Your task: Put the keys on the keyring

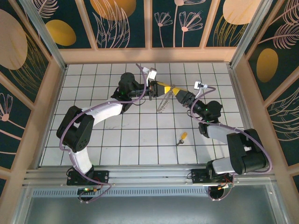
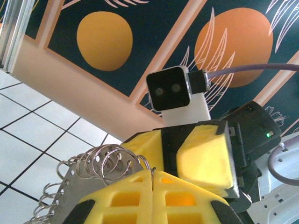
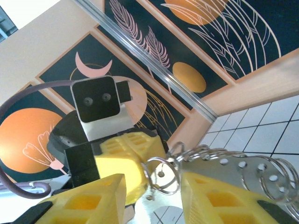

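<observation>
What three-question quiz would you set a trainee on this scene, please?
1. True or false: the key lies on the table.
2. The left gripper is: A open; B shut on the keyring; C shut on the key.
3. Fill in: the key's head is ___.
Key: 1 true; 2 B; 3 yellow.

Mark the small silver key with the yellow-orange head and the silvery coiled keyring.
Small silver key with yellow-orange head (image 1: 182, 138): top external view, where head meets blade.
Silvery coiled keyring (image 3: 233, 175): right wrist view, its flat perforated plate.
</observation>
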You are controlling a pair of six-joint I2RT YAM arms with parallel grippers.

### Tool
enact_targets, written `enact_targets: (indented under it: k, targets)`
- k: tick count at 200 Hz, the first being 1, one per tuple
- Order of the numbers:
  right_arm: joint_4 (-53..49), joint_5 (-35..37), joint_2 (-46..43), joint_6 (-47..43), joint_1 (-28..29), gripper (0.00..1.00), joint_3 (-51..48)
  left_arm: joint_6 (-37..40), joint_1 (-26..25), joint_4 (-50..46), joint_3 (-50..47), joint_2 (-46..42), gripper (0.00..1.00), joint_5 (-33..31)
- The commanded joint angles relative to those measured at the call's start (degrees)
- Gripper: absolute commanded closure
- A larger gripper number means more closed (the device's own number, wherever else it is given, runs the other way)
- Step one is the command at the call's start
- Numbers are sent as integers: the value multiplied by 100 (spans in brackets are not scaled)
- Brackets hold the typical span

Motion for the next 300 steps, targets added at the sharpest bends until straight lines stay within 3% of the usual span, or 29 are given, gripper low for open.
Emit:
enact_targets:
  k: [1, 54, 145, 300]
  targets:
    - [437, -75, 149, 55, 64, 64, 208, -209, 19, 587, 39, -189, 100, 171]
    - [577, -62, 253, 130, 98, 66, 266, -286, 20, 675, -9, -190, 100, 120]
    - [158, 172, -401, -57, 15, 66, 64, -408, 20, 536, 30, -181, 100, -101]
    - [512, 182, 333, 101, 169, 69, 404, -517, 18, 686, -40, -263, 100, -75]
